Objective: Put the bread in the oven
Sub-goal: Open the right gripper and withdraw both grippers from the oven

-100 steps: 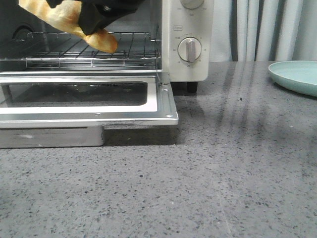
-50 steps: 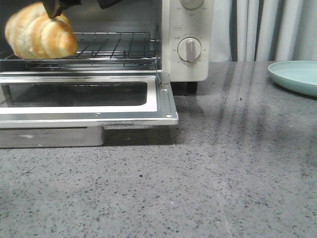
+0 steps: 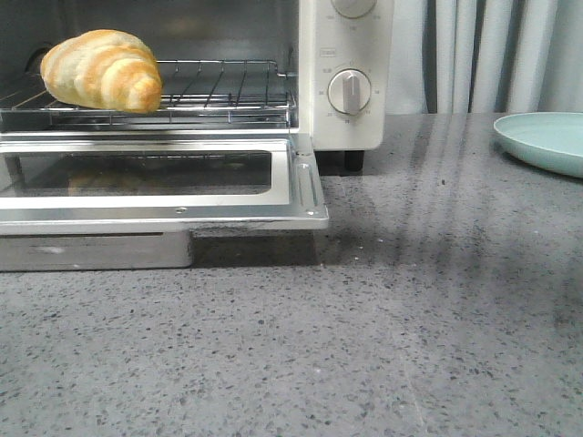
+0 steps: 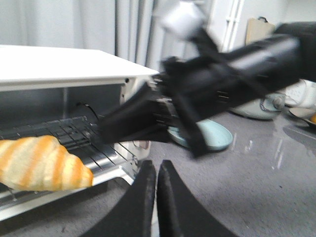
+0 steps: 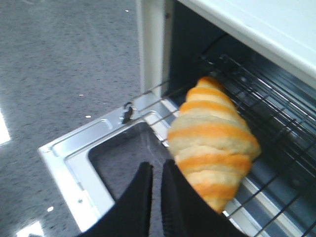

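The bread (image 3: 102,71), a golden croissant with cream stripes, lies on the wire rack (image 3: 228,91) at the left of the cream-white oven (image 3: 342,100). The glass door (image 3: 182,211) is dropped open. No gripper shows in the front view. My right gripper (image 5: 157,170) is shut and empty, just in front of the bread (image 5: 215,140) and above the open door, not touching it. My left gripper (image 4: 157,168) is shut and empty, off to the side of the oven, with the bread (image 4: 39,163) and the right arm (image 4: 217,84) in its view.
A pale green plate (image 3: 547,138) sits at the back right of the grey speckled counter. A metal tray (image 3: 91,250) lies under the open door. Round dials (image 3: 349,91) are on the oven's side panel. Curtains hang behind.
The right gripper let go of the bread and drew back out of the front view. The bread settled onto the rack at the oven's left.
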You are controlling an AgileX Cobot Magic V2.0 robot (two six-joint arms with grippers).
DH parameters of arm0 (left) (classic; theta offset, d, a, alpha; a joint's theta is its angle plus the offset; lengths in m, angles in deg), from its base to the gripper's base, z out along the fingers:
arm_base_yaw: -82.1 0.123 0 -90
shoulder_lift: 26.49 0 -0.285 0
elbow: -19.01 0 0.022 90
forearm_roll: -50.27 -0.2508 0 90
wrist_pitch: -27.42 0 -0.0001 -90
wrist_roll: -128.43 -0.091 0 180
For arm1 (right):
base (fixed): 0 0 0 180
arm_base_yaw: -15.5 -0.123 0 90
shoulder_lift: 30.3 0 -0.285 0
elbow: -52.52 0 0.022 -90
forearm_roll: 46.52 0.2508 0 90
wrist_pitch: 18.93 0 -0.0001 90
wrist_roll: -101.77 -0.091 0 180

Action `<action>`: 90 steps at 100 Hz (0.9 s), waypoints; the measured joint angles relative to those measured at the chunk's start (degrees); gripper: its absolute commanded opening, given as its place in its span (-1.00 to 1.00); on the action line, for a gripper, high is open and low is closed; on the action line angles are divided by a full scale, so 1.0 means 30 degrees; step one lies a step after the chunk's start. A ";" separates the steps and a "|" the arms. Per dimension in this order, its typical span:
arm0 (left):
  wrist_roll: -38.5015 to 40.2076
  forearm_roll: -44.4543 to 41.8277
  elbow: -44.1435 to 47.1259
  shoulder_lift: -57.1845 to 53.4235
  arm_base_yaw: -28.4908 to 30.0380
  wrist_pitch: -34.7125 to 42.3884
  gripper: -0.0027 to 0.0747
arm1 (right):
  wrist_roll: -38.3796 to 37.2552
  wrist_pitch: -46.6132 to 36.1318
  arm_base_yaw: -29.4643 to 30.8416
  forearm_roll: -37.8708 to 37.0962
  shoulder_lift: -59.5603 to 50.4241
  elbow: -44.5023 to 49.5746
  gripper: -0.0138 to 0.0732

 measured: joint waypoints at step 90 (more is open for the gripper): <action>0.0000 -0.1371 0.2631 -0.4074 0.0464 0.2704 -0.99 | -0.0006 0.4572 0.3506 -0.1990 -2.5128 1.4012 -0.82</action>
